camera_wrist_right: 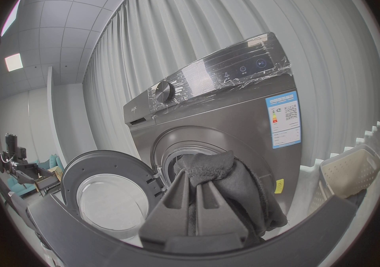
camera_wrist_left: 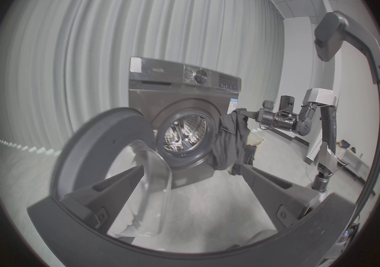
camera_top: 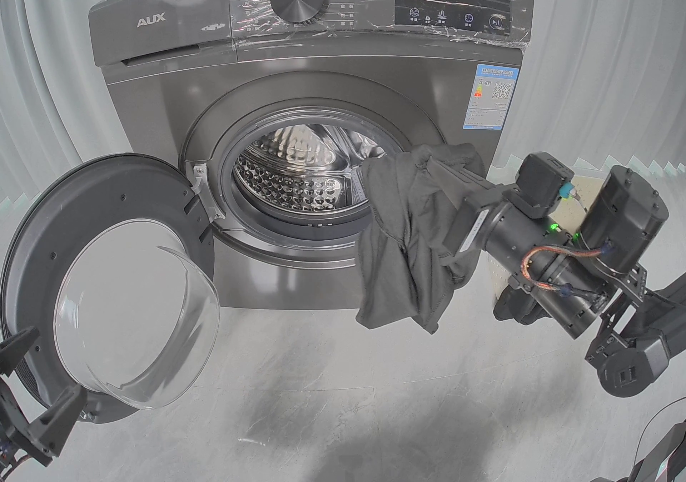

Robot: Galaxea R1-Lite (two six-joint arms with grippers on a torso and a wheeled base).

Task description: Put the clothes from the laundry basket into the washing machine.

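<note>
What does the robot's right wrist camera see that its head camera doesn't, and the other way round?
Right wrist camera's extras: ceiling panels with a lit lamp, and a teal sofa. Head camera's extra: the shiny holed drum. Both: the washing machine, its open door, and the dark grey garment pinched in the right gripper.

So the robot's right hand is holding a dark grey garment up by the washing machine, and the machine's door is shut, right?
Not quite: the door is swung wide open, as the head view shows. The rest stands: the right hand holds a dark grey garment up by the washing machine.
</note>
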